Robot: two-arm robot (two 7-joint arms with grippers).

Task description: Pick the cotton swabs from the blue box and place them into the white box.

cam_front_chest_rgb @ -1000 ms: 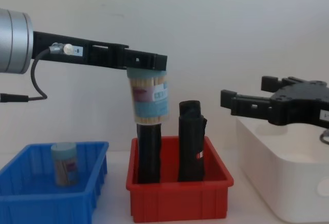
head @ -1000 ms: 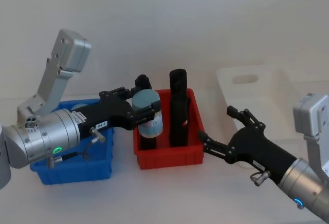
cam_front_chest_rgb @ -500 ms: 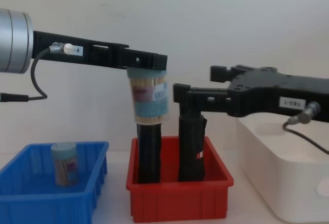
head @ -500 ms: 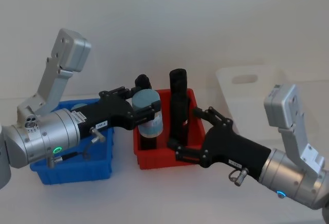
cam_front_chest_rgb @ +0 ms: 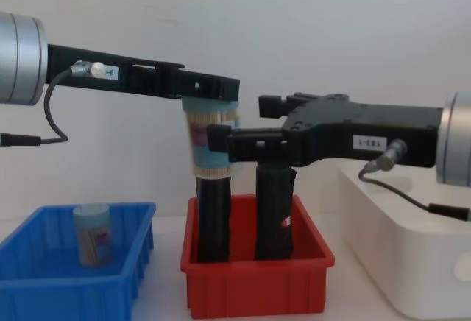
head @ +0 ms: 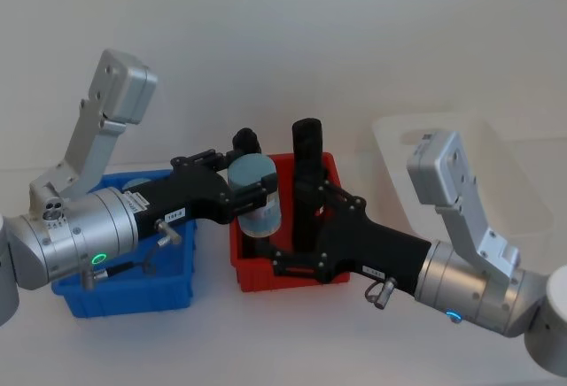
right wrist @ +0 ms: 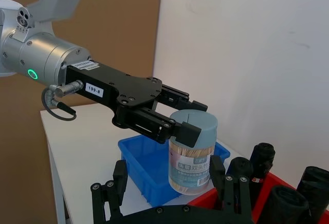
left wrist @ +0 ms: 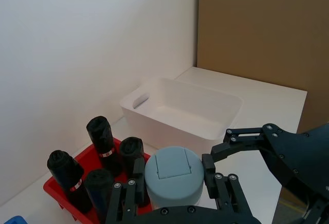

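Held cotton-swab tub (cam_front_chest_rgb: pixel 213 140): upright in the air above the red bin (cam_front_chest_rgb: pixel 257 288), clamped near its pale blue lid by the left end effector (cam_front_chest_rgb: pixel 210 89); the right end effector (head: pixel 290 225) is spread wide, its fingers flanking the tub's lower body, and we cannot tell whether they touch it; a second tub (cam_front_chest_rgb: pixel 93 234) stands in the blue box (cam_front_chest_rgb: pixel 66 291); the white box (cam_front_chest_rgb: pixel 397 262) lies well apart, beyond the red bin.

Hazards, as we judge them: if the left end effector lets go before the right one has closed, the tub would drop among the black rolls (cam_front_chest_rgb: pixel 274 210); an off-centre closure could tilt the tub or strike the left fingers; a grip so near the lid might loosen it.

Materials: the tub is a smooth, clear, rigid cylinder, likely slippery, with tan sticks and a purplish label showing through; its lid is flat with a moulded flap; the bins are glossy moulded plastic with rims; the white box has smooth walls and rounded corners; the desk (head: pixel 266 342) is matt white.
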